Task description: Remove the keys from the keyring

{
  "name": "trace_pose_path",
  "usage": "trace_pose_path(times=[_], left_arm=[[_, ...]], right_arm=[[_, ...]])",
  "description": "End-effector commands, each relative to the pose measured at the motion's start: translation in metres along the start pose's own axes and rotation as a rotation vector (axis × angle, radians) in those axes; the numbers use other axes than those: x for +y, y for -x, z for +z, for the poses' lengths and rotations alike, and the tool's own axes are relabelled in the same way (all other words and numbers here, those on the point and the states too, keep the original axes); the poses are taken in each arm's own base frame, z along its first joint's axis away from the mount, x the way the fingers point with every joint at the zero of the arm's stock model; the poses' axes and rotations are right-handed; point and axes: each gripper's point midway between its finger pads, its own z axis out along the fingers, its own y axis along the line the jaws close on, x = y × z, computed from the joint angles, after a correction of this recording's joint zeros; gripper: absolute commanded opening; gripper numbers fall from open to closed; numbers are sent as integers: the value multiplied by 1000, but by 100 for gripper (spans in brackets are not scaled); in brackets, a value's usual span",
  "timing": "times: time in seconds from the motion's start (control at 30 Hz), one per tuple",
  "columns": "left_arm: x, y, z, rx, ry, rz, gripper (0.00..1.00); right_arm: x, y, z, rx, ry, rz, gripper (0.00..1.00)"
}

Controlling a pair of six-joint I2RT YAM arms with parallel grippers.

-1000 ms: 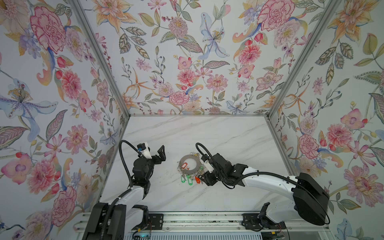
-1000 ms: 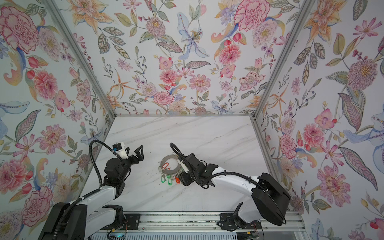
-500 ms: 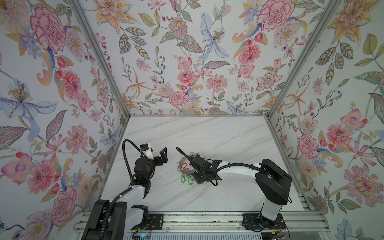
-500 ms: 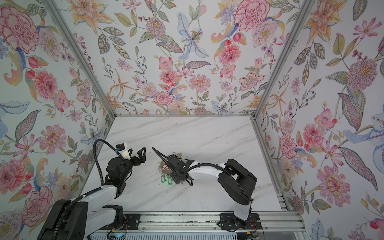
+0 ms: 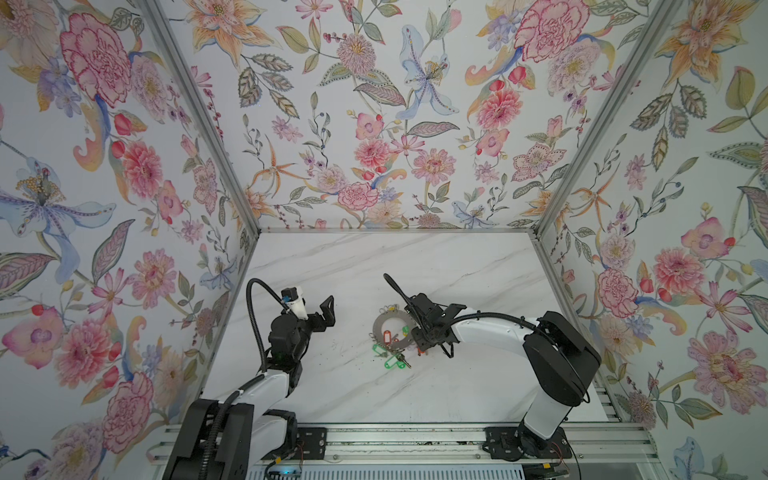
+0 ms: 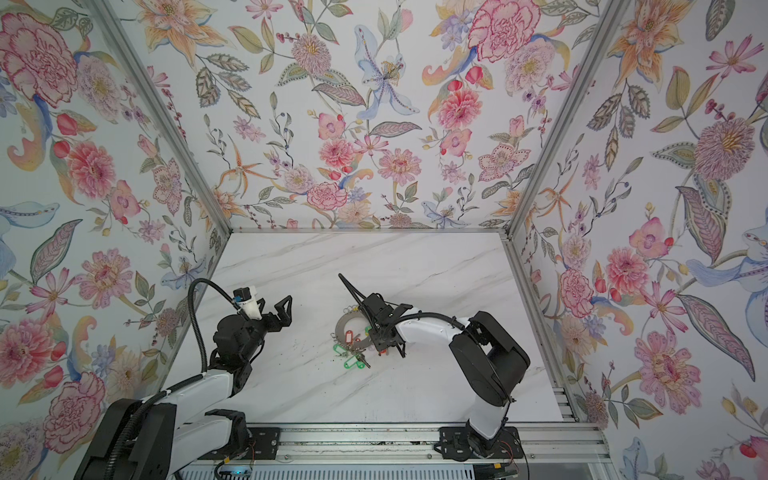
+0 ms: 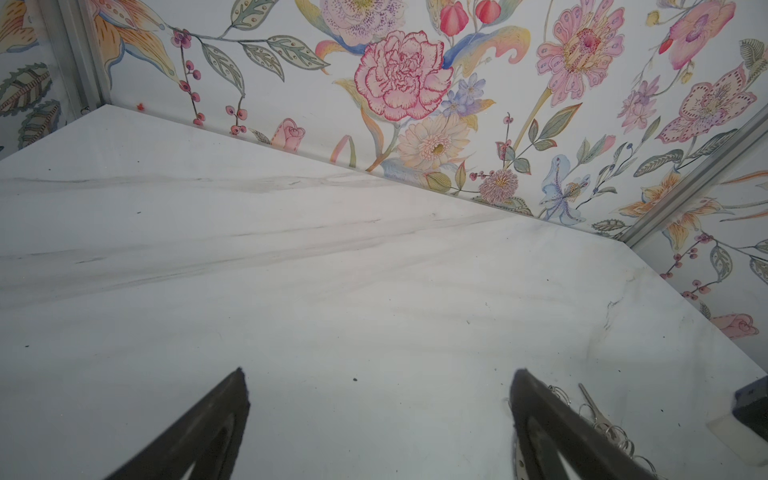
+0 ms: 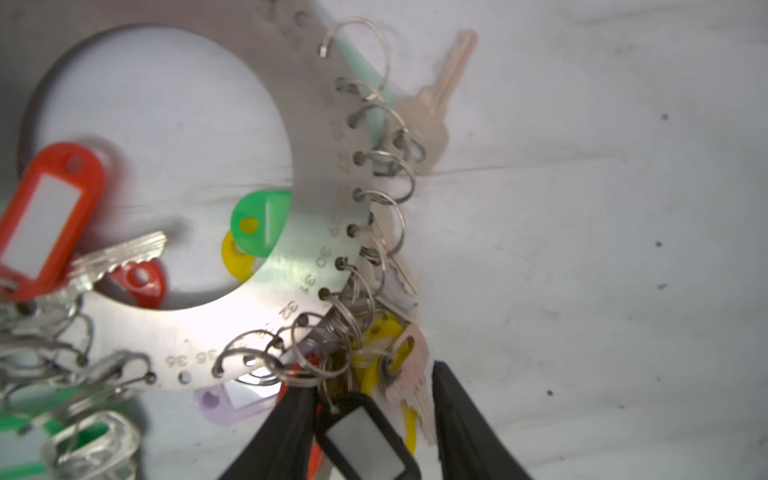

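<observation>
- Straddling the black key-tag (image 8: 365,438) at the keyring (image 8: 307,232) rim: right gripper (image 8: 374,384), whether clamped cannot be told, apparently placed to pull it off.
- Left gripper (image 7: 380,371): jaws wide apart, empty, over the counter (image 7: 332,257), well apart from the keyring.

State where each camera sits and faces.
Top views: high over the base rail, looking down on the table; left tool and right tool show.
Left wrist: low, facing across the table toward the back wall; open left tool shows.
Right wrist: close above the keyring, looking down; right tool straddles a black tag.
Shared: keyring, in top and right wrist views.
</observation>
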Motion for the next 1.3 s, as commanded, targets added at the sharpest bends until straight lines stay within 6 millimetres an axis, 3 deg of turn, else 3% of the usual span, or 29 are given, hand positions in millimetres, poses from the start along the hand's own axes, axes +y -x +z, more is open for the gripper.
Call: trace_pose_path(times=[0.0,0.17,0.33,0.5,0.6,0.8,1.03,1.2,1.27], left_arm=[[-6,8,3,-17,-21,4,99],[-6,4,6,-4,-24,-4,99],[-6,2,7,3,-31,-12,99],[-5,0,8,6,-27,-13,99],[-5,-1,9,8,-25,-15,99],[-6,0,8,6,-36,-21,99],[-8,2,7,0,-39,-19,99],[-6,3,6,-4,-29,-14,99],[-6,3,6,-4,-29,-14,99]], right_arm=[[0,8,-22,-32,44,-26,47],[25,13,-45,-59,83,-108,48],[42,-13,-47,7,125,-142,48],[53,-40,-43,60,213,-45,48],[49,-42,-37,59,220,15,47],[20,-57,-10,112,203,109,46],[25,-60,0,127,211,95,44],[30,-59,3,130,204,82,38],[28,-60,5,135,196,82,28]])
